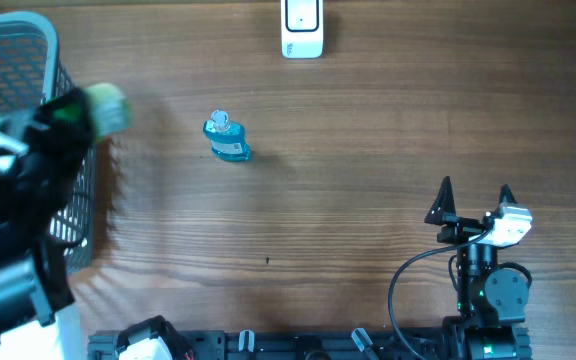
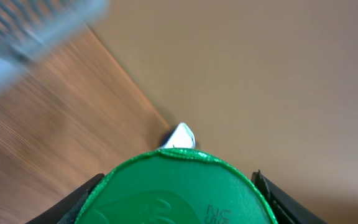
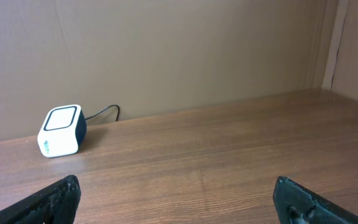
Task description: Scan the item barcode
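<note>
Green-lidded item [image 2: 179, 193] ×1, left jaws clamped on it; blue bottle [image 1: 228, 140] ×1; scanner [image 1: 302, 28] ×1; right jaws apart

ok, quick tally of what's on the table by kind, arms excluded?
Basket: 1
Scanner: 1
Blue bottle: 1
Green-topped item: 1
Total: 4

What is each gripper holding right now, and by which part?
Left gripper holds a round green item, pinched on opposite sides of its rim. Right gripper is open and empty.
</note>
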Motion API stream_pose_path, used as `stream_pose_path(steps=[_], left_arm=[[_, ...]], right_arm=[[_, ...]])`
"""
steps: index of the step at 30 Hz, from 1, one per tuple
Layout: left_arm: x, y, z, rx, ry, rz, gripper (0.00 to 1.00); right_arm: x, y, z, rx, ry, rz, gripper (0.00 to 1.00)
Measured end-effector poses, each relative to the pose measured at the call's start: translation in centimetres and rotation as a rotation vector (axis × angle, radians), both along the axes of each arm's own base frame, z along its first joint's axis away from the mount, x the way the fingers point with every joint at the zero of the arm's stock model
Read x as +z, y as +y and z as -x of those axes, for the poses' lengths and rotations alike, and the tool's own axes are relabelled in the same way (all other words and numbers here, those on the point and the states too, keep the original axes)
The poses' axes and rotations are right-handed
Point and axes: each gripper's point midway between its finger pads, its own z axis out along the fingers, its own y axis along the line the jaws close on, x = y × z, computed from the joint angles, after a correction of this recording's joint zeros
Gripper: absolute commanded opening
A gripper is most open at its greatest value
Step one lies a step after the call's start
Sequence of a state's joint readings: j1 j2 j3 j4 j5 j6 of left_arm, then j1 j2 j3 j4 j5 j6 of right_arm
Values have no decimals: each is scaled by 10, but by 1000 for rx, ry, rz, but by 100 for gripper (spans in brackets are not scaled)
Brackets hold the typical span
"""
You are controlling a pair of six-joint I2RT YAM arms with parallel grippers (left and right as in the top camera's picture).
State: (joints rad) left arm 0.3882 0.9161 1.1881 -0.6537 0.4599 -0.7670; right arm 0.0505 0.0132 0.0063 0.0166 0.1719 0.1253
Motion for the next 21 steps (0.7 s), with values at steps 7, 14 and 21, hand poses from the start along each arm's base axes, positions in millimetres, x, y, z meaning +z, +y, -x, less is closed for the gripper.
stream_pose_path(steps=[7,14,21], left_arm=[[-33,-83,-28,-236,111,-26,64],[-85,-182,-53,-442,222,-120,66],[-164,-250,-49,-582,395,-269,66]], right_arm=[[0,0,0,0,0,0,100],[0,0,0,0,0,0,100],[0,0,0,0,0,0,100]])
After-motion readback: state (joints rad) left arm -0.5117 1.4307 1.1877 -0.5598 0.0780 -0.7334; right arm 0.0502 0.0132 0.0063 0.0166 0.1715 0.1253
